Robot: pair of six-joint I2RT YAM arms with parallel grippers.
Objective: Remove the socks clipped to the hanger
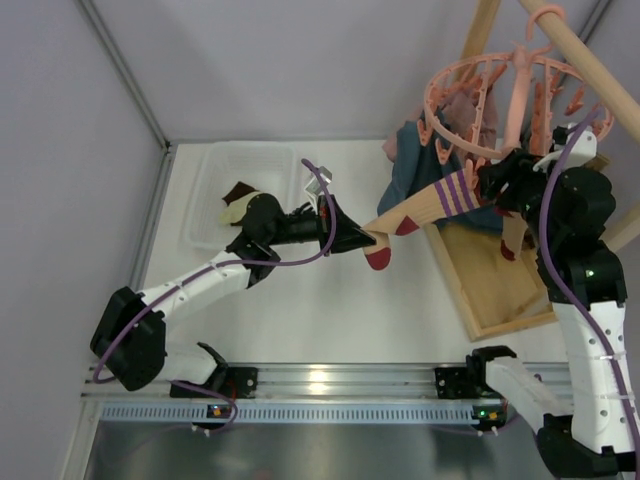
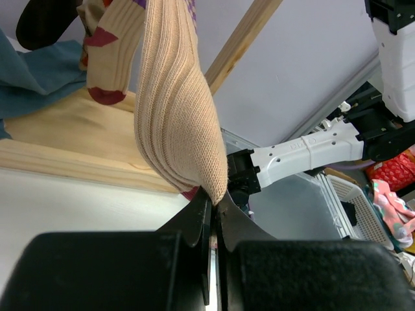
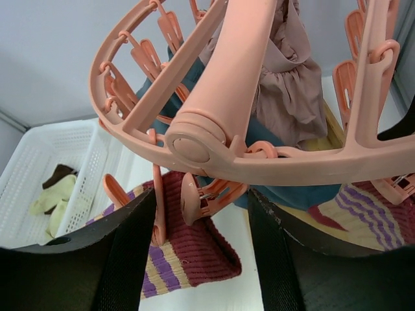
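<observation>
**Left jaws clamped on a striped sock – its cuff is up at the hanger**

Your left jaws are pressed together on the tan ribbed foot of the sock, just above its red toe. From there the sock slants straight up over the counter to the salmon-pink round drying hanger. Your right jaws stand apart on either side of a clip under the hanger's rim. That clip bites the sock's maroon, purple-striped cuff – you cannot tell from the wrist view whether the jaws touch it. A second striped sock hangs just beside the first. A teal cloth and a dusty-pink garment also hang from the rings. At the far left of the counter, a white basket holds cream and dark brown socks.
</observation>
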